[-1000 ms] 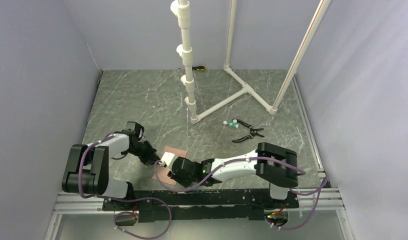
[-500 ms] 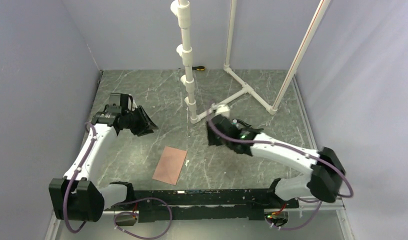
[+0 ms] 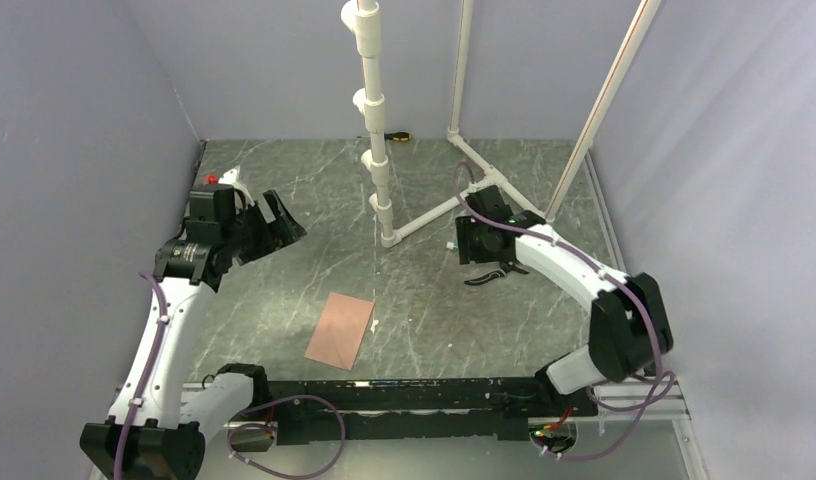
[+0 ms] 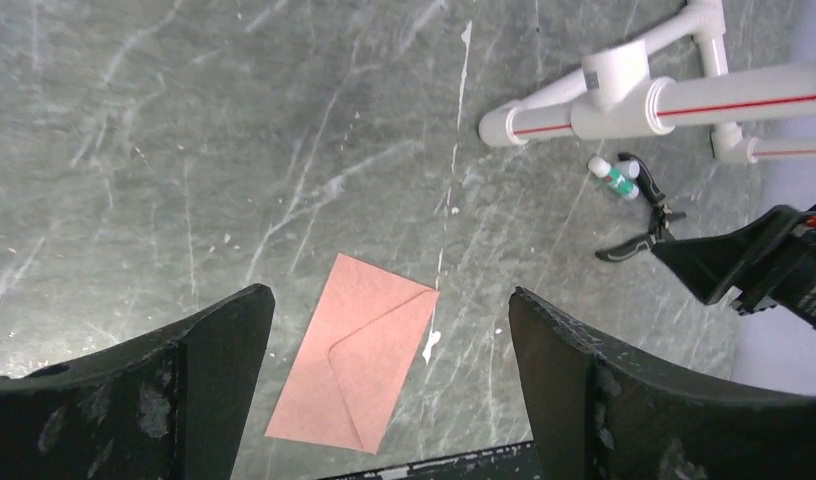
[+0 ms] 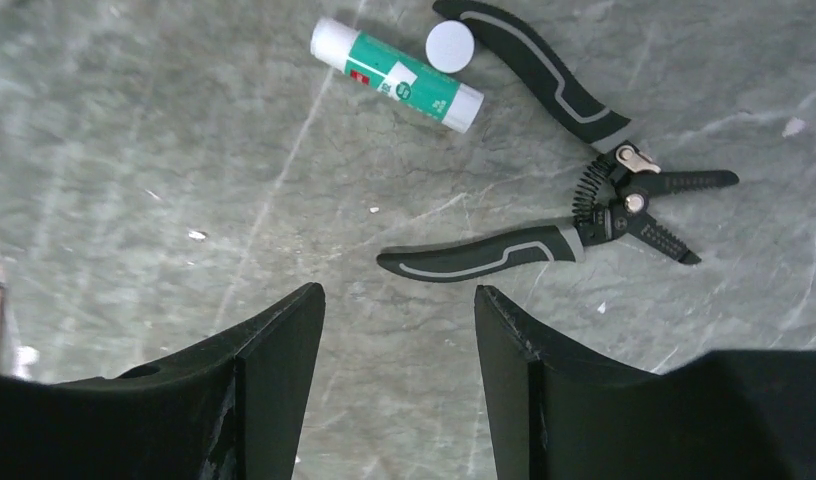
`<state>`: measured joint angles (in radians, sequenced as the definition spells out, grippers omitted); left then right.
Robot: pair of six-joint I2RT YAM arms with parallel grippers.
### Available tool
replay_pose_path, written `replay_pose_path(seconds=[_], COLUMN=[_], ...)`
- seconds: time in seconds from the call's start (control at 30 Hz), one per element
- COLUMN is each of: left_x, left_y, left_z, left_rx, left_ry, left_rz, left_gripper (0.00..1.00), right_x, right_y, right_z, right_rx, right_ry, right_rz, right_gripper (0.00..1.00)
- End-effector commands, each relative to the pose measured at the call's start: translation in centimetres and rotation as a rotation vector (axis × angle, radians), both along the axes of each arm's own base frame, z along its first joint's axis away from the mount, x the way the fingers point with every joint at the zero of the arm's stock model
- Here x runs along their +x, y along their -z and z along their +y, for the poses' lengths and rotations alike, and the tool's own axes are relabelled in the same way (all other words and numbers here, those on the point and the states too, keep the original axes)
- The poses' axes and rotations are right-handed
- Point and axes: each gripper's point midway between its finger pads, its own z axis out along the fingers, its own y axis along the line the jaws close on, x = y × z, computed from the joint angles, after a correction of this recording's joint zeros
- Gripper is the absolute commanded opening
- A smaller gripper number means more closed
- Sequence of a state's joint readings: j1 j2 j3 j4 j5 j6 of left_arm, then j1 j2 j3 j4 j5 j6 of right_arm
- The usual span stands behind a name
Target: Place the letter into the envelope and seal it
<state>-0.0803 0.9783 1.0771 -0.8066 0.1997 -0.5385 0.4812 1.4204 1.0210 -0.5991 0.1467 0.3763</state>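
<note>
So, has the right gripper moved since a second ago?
Yes. The right gripper left the envelope and swung toward the far right; it now hangs open over the pliers, close to the white pipe frame.

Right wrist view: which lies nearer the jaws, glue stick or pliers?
The pliers: their lower handle lies just ahead of the jaws; the glue stick lies farther off.

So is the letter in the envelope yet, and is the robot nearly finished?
Nearly, it looks like. Done: the envelope lies flat with its flap folded down, and no loose letter shows, so it is probably inside. In hand: nothing; the left gripper and right gripper are open and empty, apart from it. Left: maybe nothing, though I cannot tell if the flap is stuck.
</note>
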Motion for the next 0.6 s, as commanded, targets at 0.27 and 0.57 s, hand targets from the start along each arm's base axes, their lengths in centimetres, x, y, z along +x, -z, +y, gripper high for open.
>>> replay_pose_path(seconds=[0.27, 0.57], left_x=[2.3, 3.3], left_y=[-2.3, -2.6], left_z=[0.7, 0.4], left_rx=[0.047, 0.056], left_ry=[-0.017, 0.015], left_rz=[-0.096, -0.089], left_gripper=[0.93, 0.91], right_x=[5.2, 7.5], right_y=[1.2, 3.7], right_z=[2.1, 3.5], right_rx=[-0.085, -0.105], right_ry=[-0.322, -0.438], right_rz=[0.002, 0.001], right_gripper=[0.59, 0.48])
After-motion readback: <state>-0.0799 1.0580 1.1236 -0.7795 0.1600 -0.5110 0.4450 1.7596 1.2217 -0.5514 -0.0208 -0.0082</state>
